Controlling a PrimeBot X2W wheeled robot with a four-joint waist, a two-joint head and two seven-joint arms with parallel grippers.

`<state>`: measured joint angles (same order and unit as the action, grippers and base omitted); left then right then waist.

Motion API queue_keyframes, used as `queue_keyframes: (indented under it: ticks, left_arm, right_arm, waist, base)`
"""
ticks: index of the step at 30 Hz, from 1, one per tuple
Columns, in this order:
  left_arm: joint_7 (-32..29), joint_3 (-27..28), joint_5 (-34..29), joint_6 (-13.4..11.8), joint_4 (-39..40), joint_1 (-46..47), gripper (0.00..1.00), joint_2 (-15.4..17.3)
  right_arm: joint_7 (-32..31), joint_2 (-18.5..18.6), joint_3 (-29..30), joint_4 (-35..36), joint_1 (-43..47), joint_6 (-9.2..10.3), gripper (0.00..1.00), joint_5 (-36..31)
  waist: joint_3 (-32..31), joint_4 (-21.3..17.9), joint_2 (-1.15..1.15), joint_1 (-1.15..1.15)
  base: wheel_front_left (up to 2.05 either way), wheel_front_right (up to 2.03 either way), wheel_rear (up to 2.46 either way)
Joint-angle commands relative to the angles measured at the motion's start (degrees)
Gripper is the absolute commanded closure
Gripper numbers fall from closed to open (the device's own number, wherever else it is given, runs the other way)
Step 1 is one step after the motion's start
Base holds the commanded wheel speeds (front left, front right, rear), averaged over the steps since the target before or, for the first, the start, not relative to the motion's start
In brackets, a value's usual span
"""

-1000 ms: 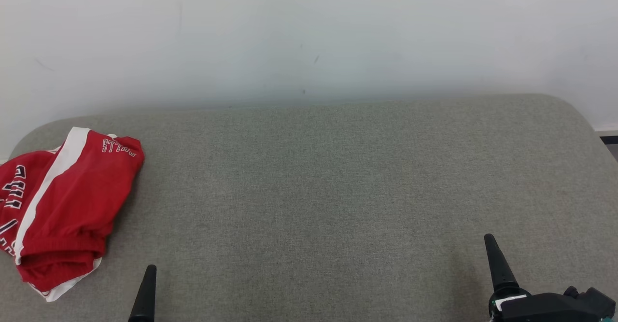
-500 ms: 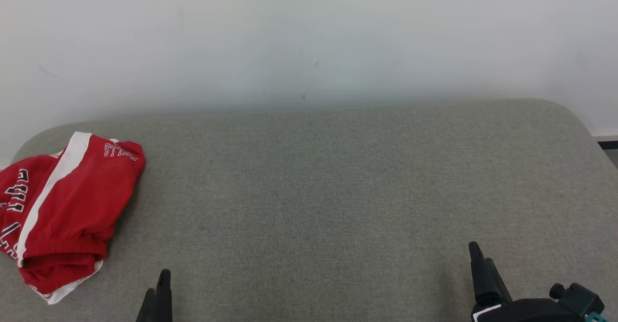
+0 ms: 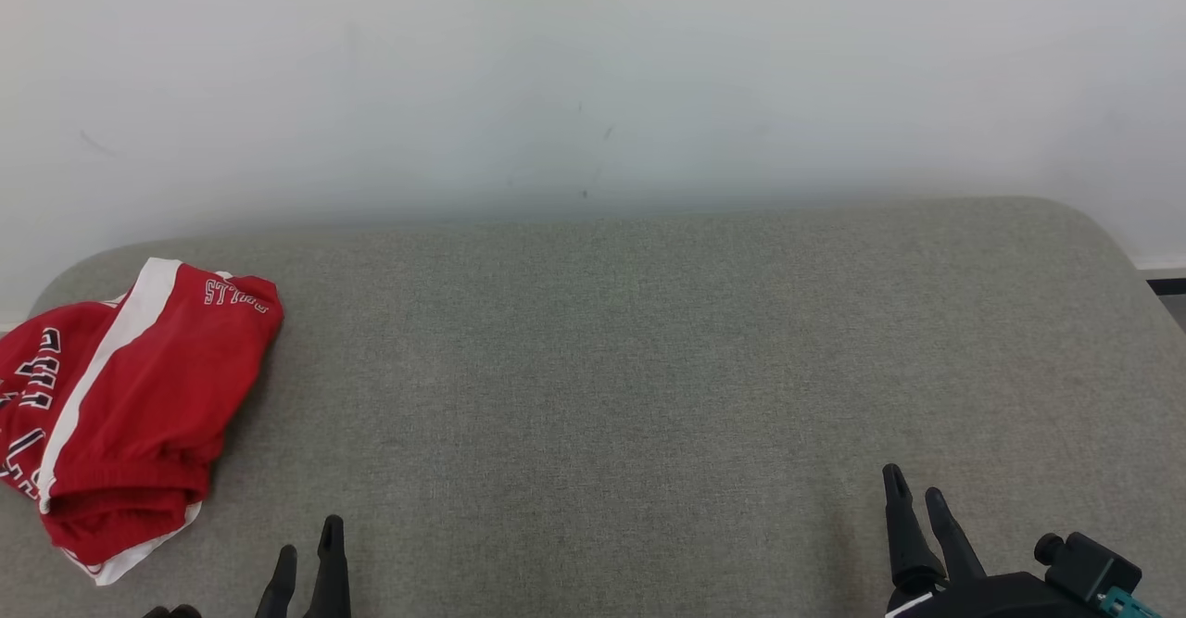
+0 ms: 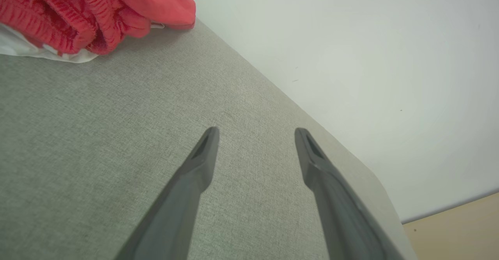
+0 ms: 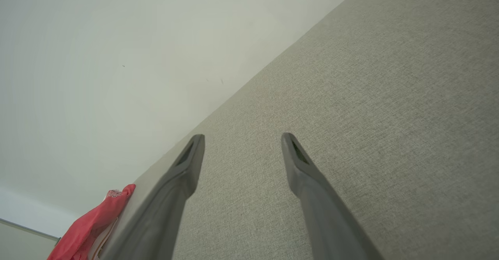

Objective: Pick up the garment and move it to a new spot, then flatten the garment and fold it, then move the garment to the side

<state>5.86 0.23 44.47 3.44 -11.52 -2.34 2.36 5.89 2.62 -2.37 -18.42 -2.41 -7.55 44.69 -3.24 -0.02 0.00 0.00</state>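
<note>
Head view: crumpled red-and-white soft-knit garment [image 3: 139, 396] lies at far left of grey cloth-covered surface [image 3: 602, 368]. Left gripper [image 3: 309, 536] near it, right gripper [image 3: 913, 481] well apart; both spread wide, holding nothing. Light, floppy, prob. shorts. Pinch the gathered elastic band [image 4: 58, 14].

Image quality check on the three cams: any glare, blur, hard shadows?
Head view: soft even light, no glare; red garment sharp, only a faint shadow beside it on the grey cushion. Left wrist view: left gripper slightly soft up close, wall edge tilted. Right wrist view: right gripper likewise soft, pale wall flat, no hotspots.
</note>
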Motion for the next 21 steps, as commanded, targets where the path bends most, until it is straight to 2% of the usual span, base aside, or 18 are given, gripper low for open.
queue_keyframes:
  ticks: [1,21]
  left_arm:
    - [0.6,-0.2,-2.1,-0.3,0.8,0.1,0.0,0.4]
    - [3.7,-1.4,-15.8,-0.7,0.8,-0.8,0.0,0.5]
  right_arm:
    - [0.5,0.3,-0.2,0.3,-0.9,0.05,0.0,-2.0]
    - [3.7,0.3,-2.1,-1.5,-1.5,0.07,0.0,-13.8]
  waist:
    - [-0.1,0.0,0.0,0.0]
    - [-1.0,-0.1,0.0,0.0]
  base:
    - [0.0,0.0,0.0]
    - [0.0,0.0,0.0]
